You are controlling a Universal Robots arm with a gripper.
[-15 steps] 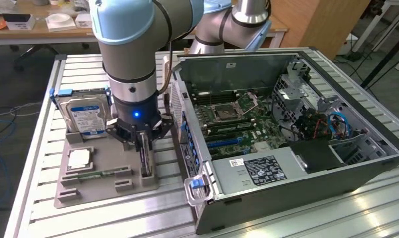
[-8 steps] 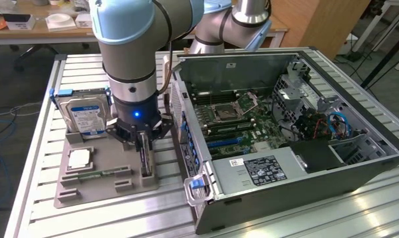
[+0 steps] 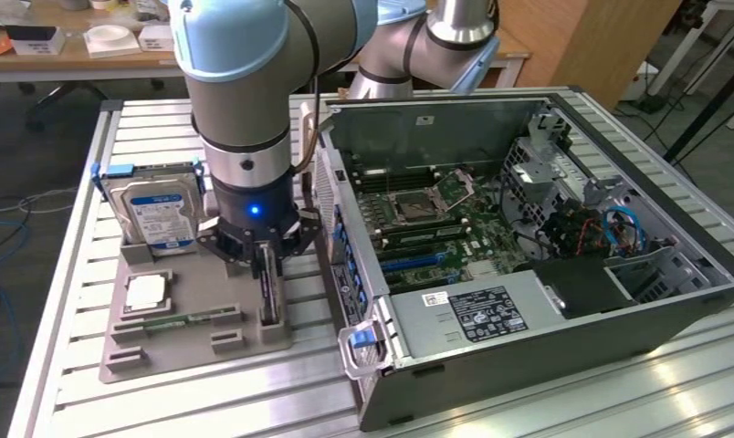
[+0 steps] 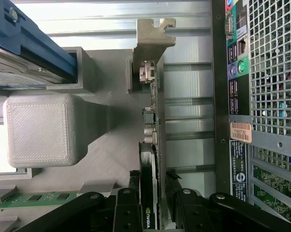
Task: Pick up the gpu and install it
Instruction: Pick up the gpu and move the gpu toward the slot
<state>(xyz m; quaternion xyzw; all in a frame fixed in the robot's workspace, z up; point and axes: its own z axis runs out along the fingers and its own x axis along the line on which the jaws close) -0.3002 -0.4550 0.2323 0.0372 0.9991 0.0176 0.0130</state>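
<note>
The gpu (image 3: 268, 290) stands on its edge in a slot of the grey holder tray (image 3: 227, 351), just beside the computer case. In the wrist view the gpu (image 4: 150, 145) is edge-on, its silver end bracket (image 4: 153, 34) at the far end and the black cooler near the camera. My gripper (image 3: 266, 260) is lowered straight over it. The gripper (image 4: 152, 178) is open, one finger on each side of the card, with a small gap showing on the case side. The card rests in its slot.
The open computer case (image 3: 659, 274) lies on the exterior view's right, motherboard (image 3: 465, 219) facing up, its rear panel (image 4: 261, 96) close to the gripper. On the tray sit a hard drive (image 3: 160, 214), a processor (image 3: 145, 292), a memory stick (image 3: 178, 321) and a grey block (image 4: 39, 128).
</note>
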